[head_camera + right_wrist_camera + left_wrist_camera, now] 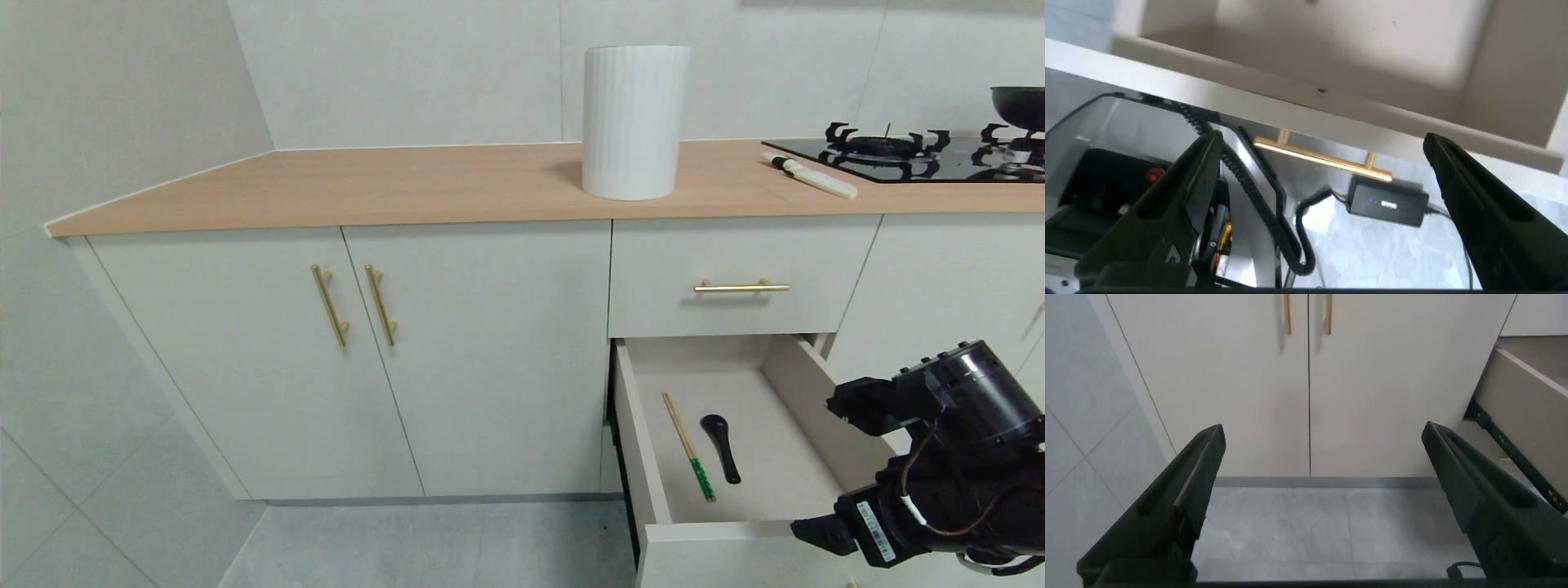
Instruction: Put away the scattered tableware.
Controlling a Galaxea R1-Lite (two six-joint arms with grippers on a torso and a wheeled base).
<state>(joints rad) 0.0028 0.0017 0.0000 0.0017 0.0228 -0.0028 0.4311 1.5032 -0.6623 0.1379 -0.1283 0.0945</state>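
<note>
Right claw point(1323, 147): spread wide, empty, just off the open drawer point(645, 457) front. Beyond it, inside: chopsticks point(688, 445) and spoon point(722, 445), lying lengthwise. Farther, up on the counter point(408, 184): knife point(810, 175), lying slantwise. Likely next pick; right arm nearer. Left claw point(1323, 437) open, empty, facing cabinet doors point(1388, 376).

One drawer point(718, 559) stands open beside the right gripper point(831, 467), holding one black spoon point(722, 457) and what looks like one pair of chopsticks point(688, 445), two sticks lying close together. Above the gripper sit one shut drawer point(735, 253), one white ribbed canister point(631, 122), one knife point(808, 175), two hob burners point(886, 145) and one dark pan point(1020, 104). Well off to its left are two cupboard doors point(237, 367) with two gold handles point(330, 305).
</note>
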